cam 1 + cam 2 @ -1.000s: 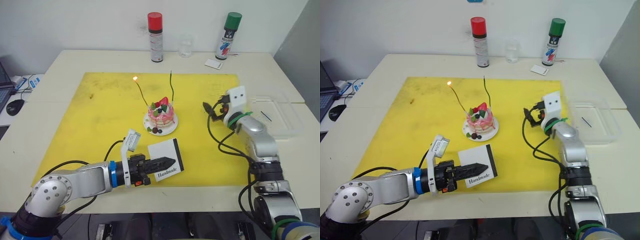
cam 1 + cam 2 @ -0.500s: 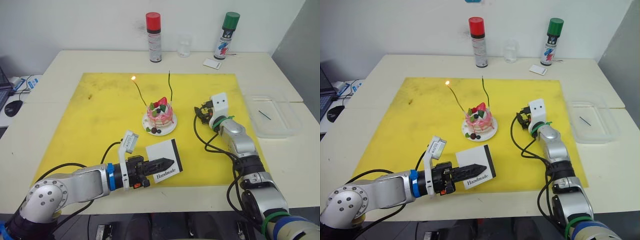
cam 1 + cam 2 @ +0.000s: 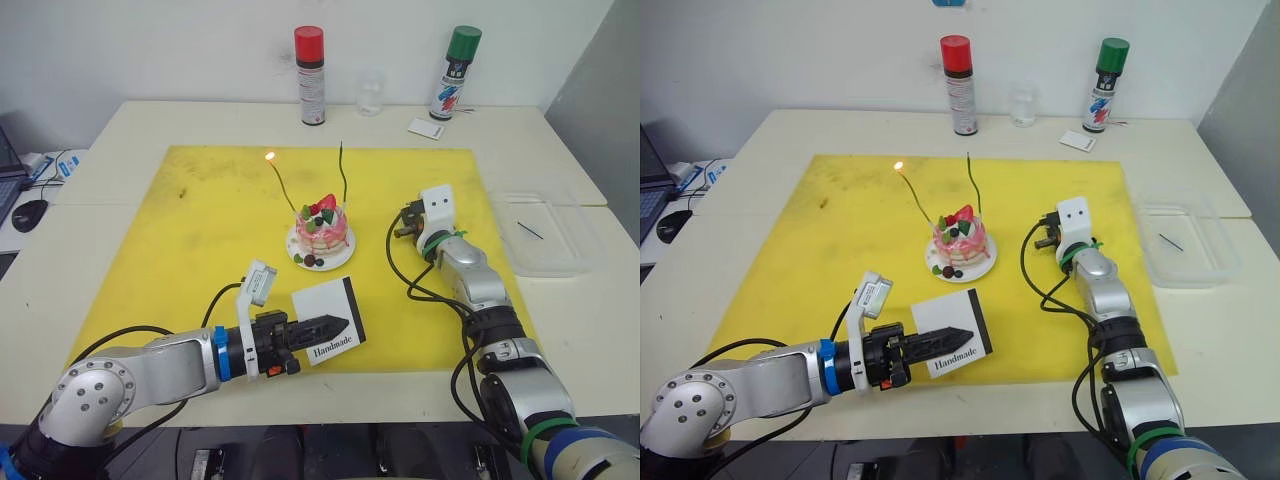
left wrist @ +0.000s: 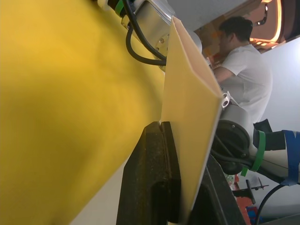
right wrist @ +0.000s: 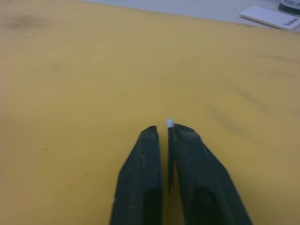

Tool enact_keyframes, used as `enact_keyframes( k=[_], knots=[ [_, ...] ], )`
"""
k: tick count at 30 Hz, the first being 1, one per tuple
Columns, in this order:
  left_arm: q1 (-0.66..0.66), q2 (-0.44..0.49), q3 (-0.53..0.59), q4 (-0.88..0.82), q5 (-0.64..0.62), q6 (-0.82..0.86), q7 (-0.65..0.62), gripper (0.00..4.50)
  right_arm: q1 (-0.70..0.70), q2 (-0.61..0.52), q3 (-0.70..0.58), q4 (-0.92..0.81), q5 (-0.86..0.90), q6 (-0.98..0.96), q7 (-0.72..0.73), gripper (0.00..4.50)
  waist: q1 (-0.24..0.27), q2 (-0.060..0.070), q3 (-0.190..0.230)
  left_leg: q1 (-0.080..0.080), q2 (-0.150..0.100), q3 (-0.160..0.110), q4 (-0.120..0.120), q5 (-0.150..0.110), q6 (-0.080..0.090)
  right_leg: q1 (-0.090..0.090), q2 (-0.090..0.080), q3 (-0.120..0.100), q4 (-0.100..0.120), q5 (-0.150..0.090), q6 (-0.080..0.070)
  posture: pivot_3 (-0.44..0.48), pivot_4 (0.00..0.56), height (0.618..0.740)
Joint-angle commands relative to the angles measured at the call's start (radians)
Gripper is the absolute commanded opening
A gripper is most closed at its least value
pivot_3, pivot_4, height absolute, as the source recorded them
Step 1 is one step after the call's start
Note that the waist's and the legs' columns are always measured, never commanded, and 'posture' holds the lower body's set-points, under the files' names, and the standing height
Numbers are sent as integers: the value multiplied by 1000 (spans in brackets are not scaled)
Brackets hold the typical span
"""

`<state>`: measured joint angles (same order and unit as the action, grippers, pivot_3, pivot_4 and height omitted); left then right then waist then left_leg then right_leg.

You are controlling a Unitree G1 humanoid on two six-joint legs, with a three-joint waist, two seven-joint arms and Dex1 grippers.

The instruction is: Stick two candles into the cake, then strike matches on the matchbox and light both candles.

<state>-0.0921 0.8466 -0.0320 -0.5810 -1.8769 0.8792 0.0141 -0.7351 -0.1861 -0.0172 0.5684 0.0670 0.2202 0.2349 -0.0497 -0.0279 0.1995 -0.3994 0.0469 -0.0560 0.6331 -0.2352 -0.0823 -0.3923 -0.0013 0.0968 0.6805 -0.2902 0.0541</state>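
The cake (image 3: 319,234) sits mid-mat on its small white plate, round, pink-and-white, with both thin wavy green candles (image 3: 344,175) stuck in; the one at its 11 o'clock is lit. The left pincer (image 3: 338,324), forearm low and level at the cake's 6 o'clock, clamps the flat white matchbox (image 3: 330,318). The right pincer (image 5: 169,132), at 3 o'clock, is closing on a thin match (image 5: 169,123) on the yellow mat (image 3: 200,220).

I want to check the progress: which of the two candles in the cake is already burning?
The candle on the robot's left, leaning outward from the cake, carries a small flame at its tip. The other candle, standing nearly upright, has a dark, unlit tip.
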Motion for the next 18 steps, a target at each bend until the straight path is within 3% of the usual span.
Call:
enact_keyframes(
  k=[1,9,18],
  knots=[
    [-10,-7,11,-34,-7,-21,9,0,0,-1,-17,1,-2,12,-20,42,0,0,0,0,0,0,0,0,0,0,0,0,0,0,0,0,150,740],
    [-5,-8,11,-40,-8,-28,15,0,21,-16,-38,-104,42,28,15,42,1,0,0,0,0,-1,0,0,0,1,0,0,0,0,0,0,150,740],
    [-16,-27,3,-18,5,-27,12,0,66,-193,-37,-410,181,202,306,42,5,0,0,0,0,0,0,0,0,0,0,0,-1,0,0,0,150,740]
  ],
)
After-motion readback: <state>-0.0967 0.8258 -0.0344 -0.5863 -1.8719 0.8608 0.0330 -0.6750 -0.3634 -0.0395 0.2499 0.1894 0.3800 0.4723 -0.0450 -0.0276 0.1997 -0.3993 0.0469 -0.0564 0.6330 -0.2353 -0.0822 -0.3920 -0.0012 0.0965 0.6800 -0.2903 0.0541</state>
